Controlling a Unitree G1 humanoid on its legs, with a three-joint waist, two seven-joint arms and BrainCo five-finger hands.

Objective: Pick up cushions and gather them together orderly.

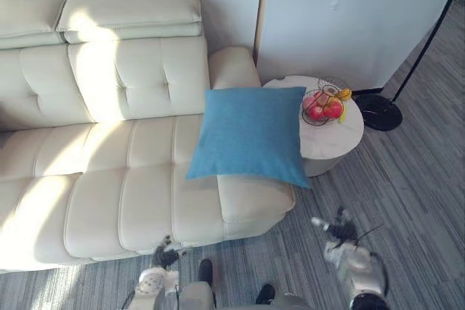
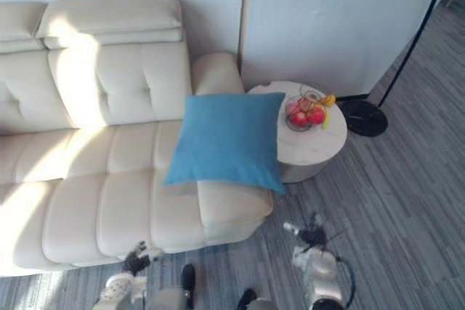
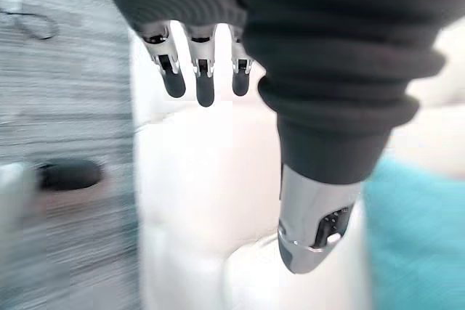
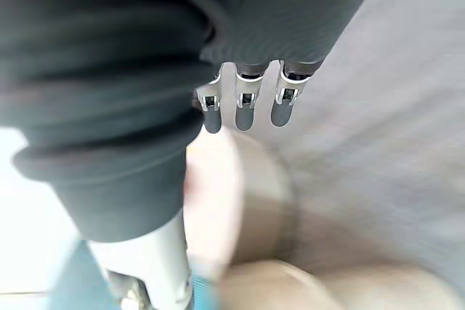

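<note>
Our left hand (image 1: 166,255) hangs just before the sofa (image 1: 109,179), fingers straight, side by side, holding nothing. Our right hand (image 1: 336,229) does likewise, off the sofa's right corner. The blue cushion (image 1: 251,134) lies on the sofa's right end, seemingly propped against the armrest. A round table (image 1: 334,143) with a fruit basket (image 1: 322,107) stands just beside the sofa.

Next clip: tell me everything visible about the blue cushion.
The blue cushion is square, plain and plump, of woven-looking fabric. It lies tilted on the right end of the cream sofa, propped over the armrest, its right edge overlapping the round side table in view. The left hand and right hand are held up in the air, apart from it.
</note>
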